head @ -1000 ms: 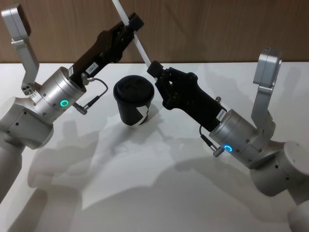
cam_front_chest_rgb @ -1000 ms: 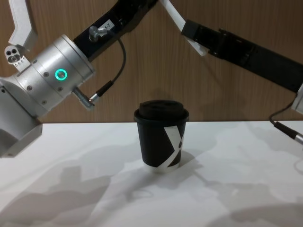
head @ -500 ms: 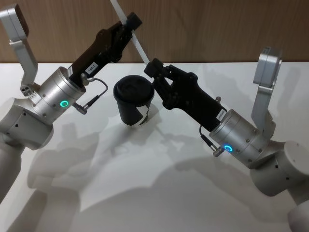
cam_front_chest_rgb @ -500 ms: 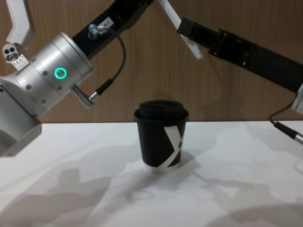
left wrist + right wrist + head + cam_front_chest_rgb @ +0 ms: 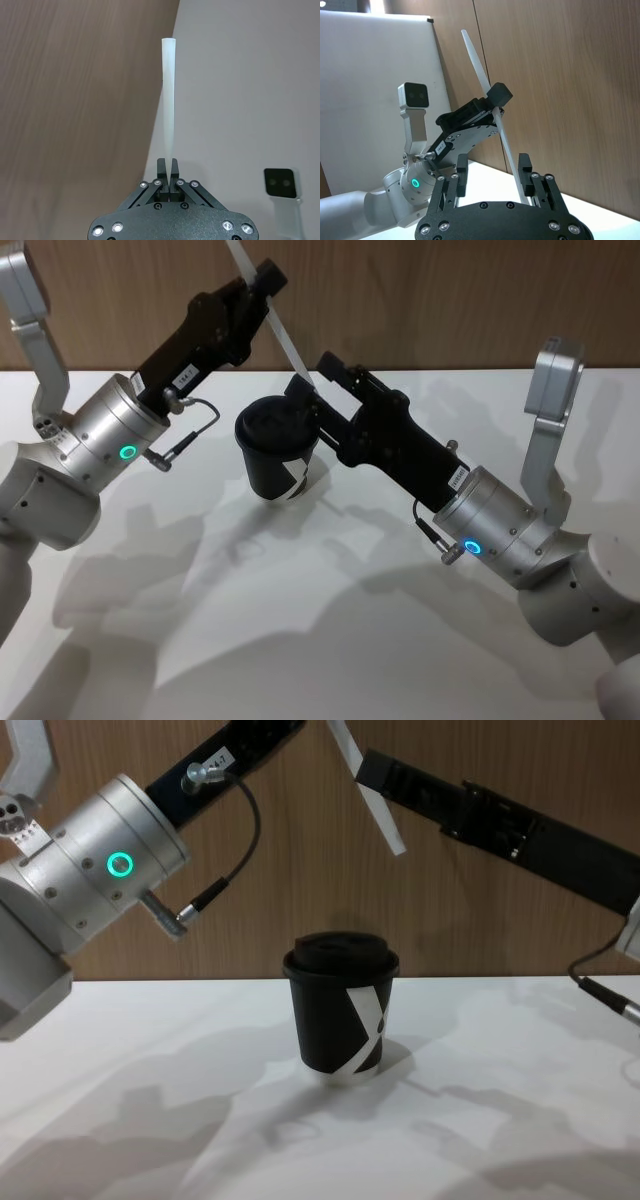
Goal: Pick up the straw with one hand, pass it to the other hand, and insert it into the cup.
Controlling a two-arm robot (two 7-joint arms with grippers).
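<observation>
1. the left black gripper [image 5: 262, 285] is raised above the white worktop [image 5: 330, 640], its fingers clenched on the thin white straw [image 5: 270, 320].
2. the right black gripper [image 5: 492, 172] has its fingers spread, one on each side of the straw's lower part, not closed on it.
3. the small black lidded paper cup [image 5: 341, 1005] stands upright on the worktop below the straw's lower end.

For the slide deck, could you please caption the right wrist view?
Right gripper, open, straddles the straw held by the left gripper before a wood wall.

Bright even light, soft tabletop shadows, sharp
</observation>
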